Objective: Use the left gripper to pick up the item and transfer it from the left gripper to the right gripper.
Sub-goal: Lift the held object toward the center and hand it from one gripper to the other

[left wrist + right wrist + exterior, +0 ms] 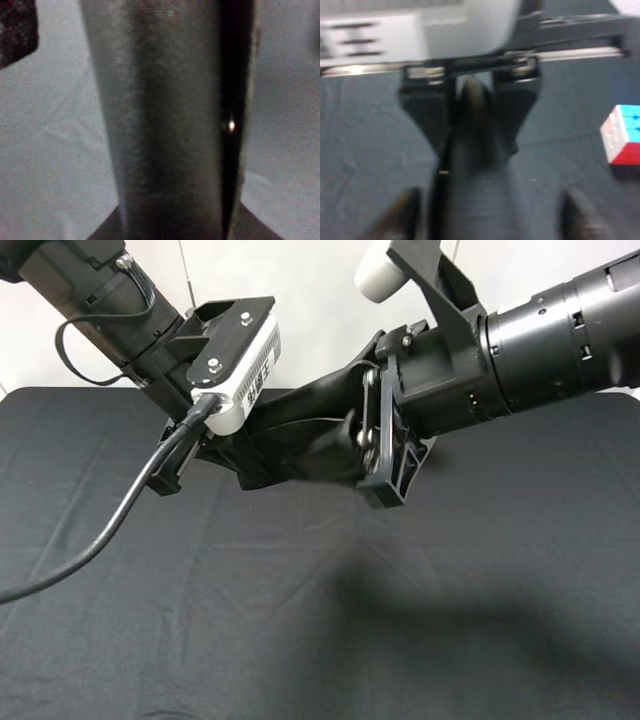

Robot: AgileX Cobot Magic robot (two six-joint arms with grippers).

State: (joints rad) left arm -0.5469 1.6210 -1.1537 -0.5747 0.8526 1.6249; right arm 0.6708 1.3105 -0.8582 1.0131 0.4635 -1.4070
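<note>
The item, a long black pouch (300, 430), hangs in the air above the black cloth, between the two arms. My left gripper (225, 455), under its white-silver block, is shut on the pouch's left end. The right wrist view shows its two dark fingers (427, 120) clamped on the pouch (475, 190). The pouch fills the middle of the left wrist view (165, 125). My right gripper (385, 455) is at the pouch's right end. In the right wrist view its blurred fingers (402, 215) stand wide apart on either side of the pouch, so it is open.
A coloured puzzle cube (625, 135) lies on the black tablecloth (300, 620), seen only in the right wrist view. The bottle is out of view. A thick black cable (110, 530) hangs from the left arm over the cloth.
</note>
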